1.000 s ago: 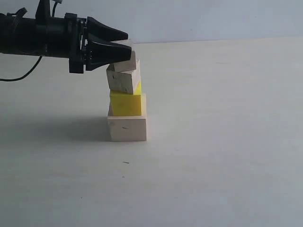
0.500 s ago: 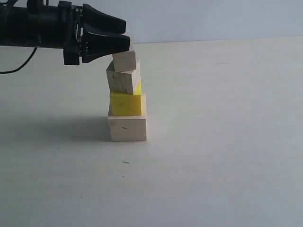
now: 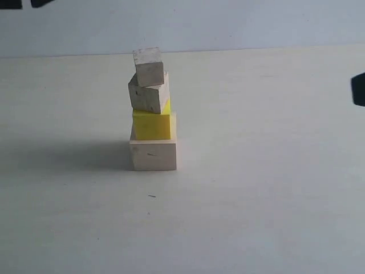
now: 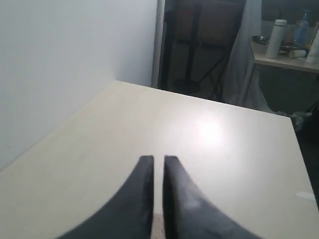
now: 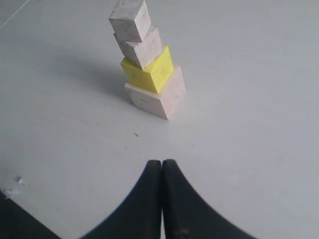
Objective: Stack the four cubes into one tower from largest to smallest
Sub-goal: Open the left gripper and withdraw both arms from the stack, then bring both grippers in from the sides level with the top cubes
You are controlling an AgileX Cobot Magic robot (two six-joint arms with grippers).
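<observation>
The tower stands alone on the pale table (image 3: 256, 171). At its base is the large pale wood cube (image 3: 154, 155), then the yellow cube (image 3: 152, 125), the speckled tan cube (image 3: 148, 98) turned slightly askew, and the small greyish-white cube (image 3: 148, 65) on top. The right wrist view shows the same column, with its greyish-white cube (image 5: 129, 21) uppermost. My left gripper (image 4: 158, 158) is shut to a thin slit, holds nothing, and faces out over the tower. My right gripper (image 5: 161, 162) is shut and empty, well back from the tower; only a dark tip (image 3: 359, 89) shows at the exterior view's right edge.
A white wall (image 4: 65, 64) runs along one side of the table. Beyond the table's far edge (image 4: 209, 99) stands a desk with a white bottle (image 4: 275, 39). A small scrap (image 5: 15, 184) lies near my right arm.
My left gripper has let go of the greyish-white cube, risen and pulled back to the upper left out of the exterior view, and closed. The tower has stayed standing.
</observation>
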